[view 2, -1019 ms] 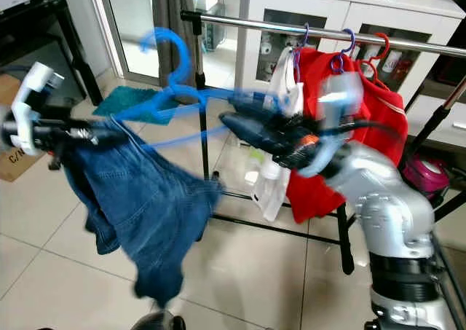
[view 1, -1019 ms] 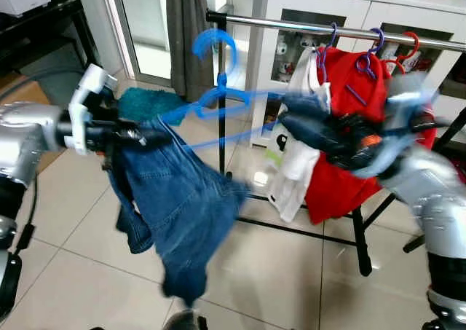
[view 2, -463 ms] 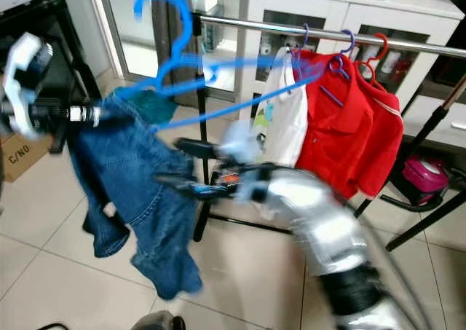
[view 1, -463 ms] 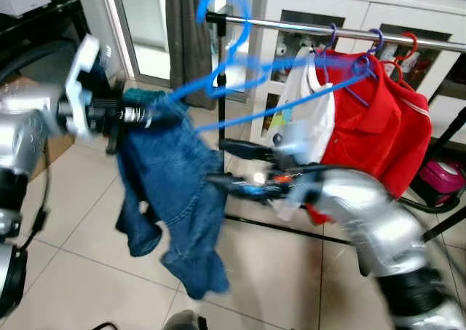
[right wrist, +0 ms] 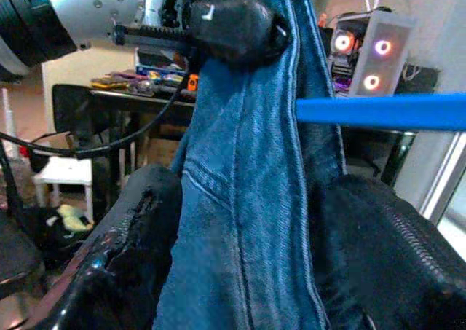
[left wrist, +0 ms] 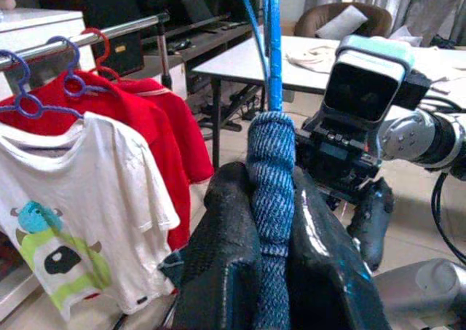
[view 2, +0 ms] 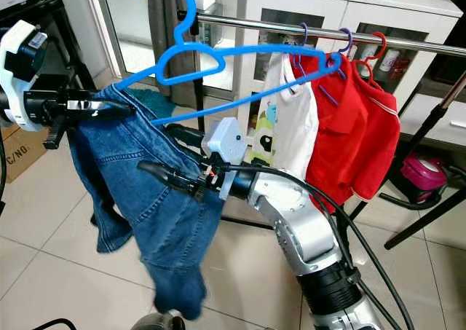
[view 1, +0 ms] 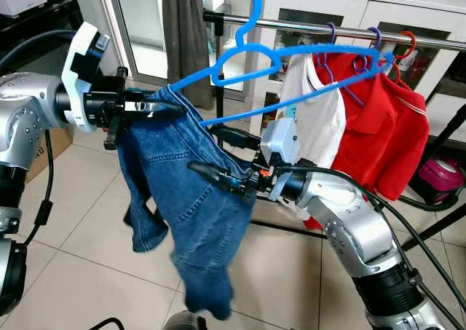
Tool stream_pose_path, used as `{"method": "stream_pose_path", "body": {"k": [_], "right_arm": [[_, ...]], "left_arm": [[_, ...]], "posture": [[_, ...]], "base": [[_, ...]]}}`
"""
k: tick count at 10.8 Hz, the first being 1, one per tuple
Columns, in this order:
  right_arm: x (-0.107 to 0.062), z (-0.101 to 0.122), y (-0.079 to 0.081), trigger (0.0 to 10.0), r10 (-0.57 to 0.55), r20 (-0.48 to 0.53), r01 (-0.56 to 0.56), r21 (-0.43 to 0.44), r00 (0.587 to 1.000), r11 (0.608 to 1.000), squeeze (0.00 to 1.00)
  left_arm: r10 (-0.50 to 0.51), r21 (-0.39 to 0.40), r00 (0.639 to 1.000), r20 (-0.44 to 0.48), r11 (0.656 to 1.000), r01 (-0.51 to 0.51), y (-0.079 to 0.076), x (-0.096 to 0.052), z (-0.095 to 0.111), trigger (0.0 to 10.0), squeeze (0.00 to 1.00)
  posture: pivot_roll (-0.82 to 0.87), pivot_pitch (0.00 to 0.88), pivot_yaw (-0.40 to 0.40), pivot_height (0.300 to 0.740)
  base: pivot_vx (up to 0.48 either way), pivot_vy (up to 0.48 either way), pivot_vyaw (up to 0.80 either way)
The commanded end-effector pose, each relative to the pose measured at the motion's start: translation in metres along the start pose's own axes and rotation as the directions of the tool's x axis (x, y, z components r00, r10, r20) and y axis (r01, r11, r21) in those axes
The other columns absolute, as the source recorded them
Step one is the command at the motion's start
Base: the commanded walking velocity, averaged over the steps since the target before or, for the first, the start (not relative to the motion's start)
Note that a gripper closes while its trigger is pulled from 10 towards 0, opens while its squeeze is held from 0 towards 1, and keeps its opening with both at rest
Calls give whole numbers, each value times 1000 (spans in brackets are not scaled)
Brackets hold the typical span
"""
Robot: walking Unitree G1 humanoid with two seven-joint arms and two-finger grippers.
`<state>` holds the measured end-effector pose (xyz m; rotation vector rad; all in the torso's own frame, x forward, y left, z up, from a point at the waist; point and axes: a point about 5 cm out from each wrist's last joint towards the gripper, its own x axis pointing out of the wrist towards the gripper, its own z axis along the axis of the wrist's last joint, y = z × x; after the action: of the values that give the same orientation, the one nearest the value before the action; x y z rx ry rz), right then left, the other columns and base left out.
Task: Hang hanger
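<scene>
pinching the top of the blue jeans (view 1: 186,199), the left gripper (view 1: 171,110) has its fingers closed on the denim where it drapes over the blue hanger (view 1: 291,60). further right, the right gripper (view 1: 226,159) stands spread, one finger either side of the cloth (contact unclear). the hanger's hook rises just before the rail (view 1: 429,42), beside a white shirt (view 1: 320,119) and red shirt (view 1: 393,126).

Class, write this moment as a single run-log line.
left gripper: shut on jeans | right gripper: open around jeans | hanger: raised beside rail, not hooked
</scene>
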<state>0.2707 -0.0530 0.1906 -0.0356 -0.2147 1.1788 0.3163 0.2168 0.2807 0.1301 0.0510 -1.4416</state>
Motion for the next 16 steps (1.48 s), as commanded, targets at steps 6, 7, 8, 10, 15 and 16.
{"method": "stream_pose_path", "body": {"k": [6, 7, 8, 10, 15, 16], "right_arm": [[-3, 2, 13, 10000, 235, 13, -235, 63, 972, 970, 0], [0, -4, 16, 10000, 260, -6, -259, 72, 966, 963, 0], [4, -7, 12, 10000, 247, -14, -245, 73, 969, 967, 0], [2, -7, 8, 10000, 254, -22, -252, 77, 967, 965, 0], [-15, -2, -5, 10000, 226, 10, -225, 92, 974, 970, 0], [-18, 0, -14, 10000, 168, 18, -169, 89, 986, 982, 0]], "left_arm": [[-17, 59, 999, 36, 998, 15, -1, 1, 17, 0, 0], [-20, 61, 999, 39, 998, 18, -1, 2, 18, 0, 0], [-26, 60, 999, 38, 998, 24, -1, 3, 19, 0, 0], [-39, 59, 998, 39, 998, 37, -1, 4, 20, 0, 0], [-65, 53, 998, 26, 997, 64, -3, 6, 20, 0, 0], [-70, 49, 997, 24, 996, 69, -4, 6, 19, 0, 0]], "posture": [[24, 4, 21, 740], [25, 5, 22, 740], [27, 6, 24, 740], [26, 6, 26, 740], [30, 2, 25, 740], [27, 1, 28, 740]], "base": [[0, 0, 0], [0, 0, 0], [0, 0, 0], [0, 0, 0], [0, 0, 0], [0, 0, 0]]}}
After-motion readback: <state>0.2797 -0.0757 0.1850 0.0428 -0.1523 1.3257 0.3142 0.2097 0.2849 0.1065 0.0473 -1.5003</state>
